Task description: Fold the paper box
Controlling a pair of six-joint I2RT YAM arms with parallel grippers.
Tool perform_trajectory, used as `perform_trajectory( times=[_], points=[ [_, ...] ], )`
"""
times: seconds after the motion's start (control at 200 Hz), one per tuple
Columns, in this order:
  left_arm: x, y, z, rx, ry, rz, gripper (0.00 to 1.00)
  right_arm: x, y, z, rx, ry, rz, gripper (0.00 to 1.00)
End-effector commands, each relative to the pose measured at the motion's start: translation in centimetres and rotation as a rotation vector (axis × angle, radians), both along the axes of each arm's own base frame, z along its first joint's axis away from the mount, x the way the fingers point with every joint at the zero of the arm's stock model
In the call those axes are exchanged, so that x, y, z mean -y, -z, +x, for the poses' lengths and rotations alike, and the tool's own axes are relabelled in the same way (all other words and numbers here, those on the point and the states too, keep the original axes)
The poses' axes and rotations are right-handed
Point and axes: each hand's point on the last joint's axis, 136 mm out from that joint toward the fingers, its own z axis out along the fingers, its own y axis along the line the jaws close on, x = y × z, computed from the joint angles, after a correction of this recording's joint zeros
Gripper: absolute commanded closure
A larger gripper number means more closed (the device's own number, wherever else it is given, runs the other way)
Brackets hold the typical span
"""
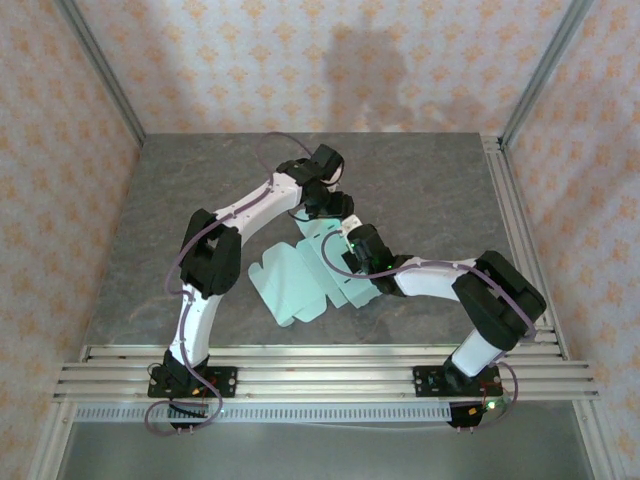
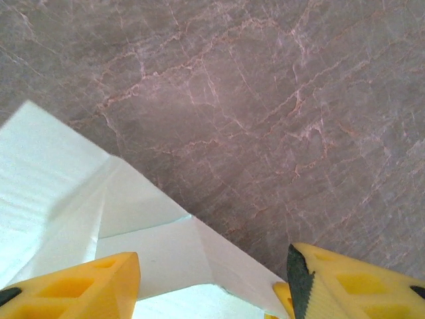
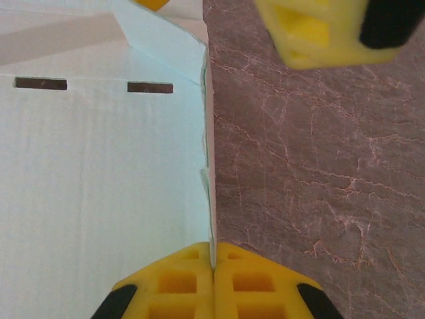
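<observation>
The paper box (image 1: pixel 300 285) lies on the grey marbled desk (image 1: pixel 420 190) as a mostly flat mint-green die-cut sheet, between the two arms. One side panel at its far right edge is raised off the flat. In the right wrist view that panel stands edge-on, and the right fingers (image 3: pixel 179 282) are pressed together on its thin card, holding it upright beside the sheet's two small slots (image 3: pixel 149 87). The left fingers (image 2: pixel 80 289) stand apart just beyond the box's far corner. A creased corner flap (image 2: pixel 153 249) pokes up between them, and neither pad seems to touch it. The step in hand looks like raising the first wall and tucking its corner, so the fold is at an early stage, with most of the sheet flat on the desk. The next move probably calls for the left fingers to settle onto that corner flap and turn it along its crease towards the box's middle. Meanwhile the right grip steadies the held wall. A light touch is needed, since thin card may buckle or slide on the smooth desk.
</observation>
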Motion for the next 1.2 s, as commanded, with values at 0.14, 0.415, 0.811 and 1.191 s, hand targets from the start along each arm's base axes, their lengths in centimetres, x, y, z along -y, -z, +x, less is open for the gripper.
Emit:
perform_trajectory(
  times=[0.14, 0.415, 0.811, 1.191],
  points=[
    [1.5, 0.2, -2.6, -0.081, 0.029, -0.026, 0.42, -0.6, -1.2, 0.9, 0.049, 0.019, 0.040, 1.00],
    [0.8, 0.8, -2.4, -0.063, 0.013, 0.033, 0.31, -1.1, -1.5, 0.9, 0.022, 0.011, 0.106, 1.00],
    [0.5, 0.2, -1.2, -0.046, -0.014, 0.042, 0.36, -1.0, -1.5, 0.2, -0.078, -0.023, 0.257, 1.00],
    [-1.1, -0.3, 0.2, -0.056, -0.158, 0.065, 0.41, -0.3, -0.9, 0.4, -0.067, -0.019, 0.215, 1.00]
  ],
)
